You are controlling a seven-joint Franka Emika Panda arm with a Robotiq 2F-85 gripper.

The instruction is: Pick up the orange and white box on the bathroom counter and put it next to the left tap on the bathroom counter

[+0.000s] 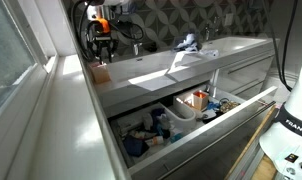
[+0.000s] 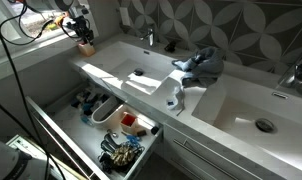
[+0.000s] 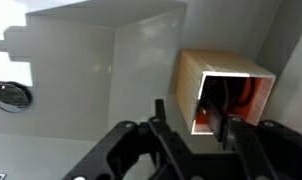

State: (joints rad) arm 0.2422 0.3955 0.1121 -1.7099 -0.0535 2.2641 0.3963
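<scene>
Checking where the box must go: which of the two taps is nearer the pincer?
The tap on the same side of the crumpled blue cloth as the pincer; the other tap stands beyond that cloth, much farther off.

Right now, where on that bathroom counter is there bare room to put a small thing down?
Bare: the counter ledge between the orange and white box and the tap, plus the basin floor before it. Crowded: the strip between the basins, holding a blue cloth and a white object, and the open drawer below.
</scene>
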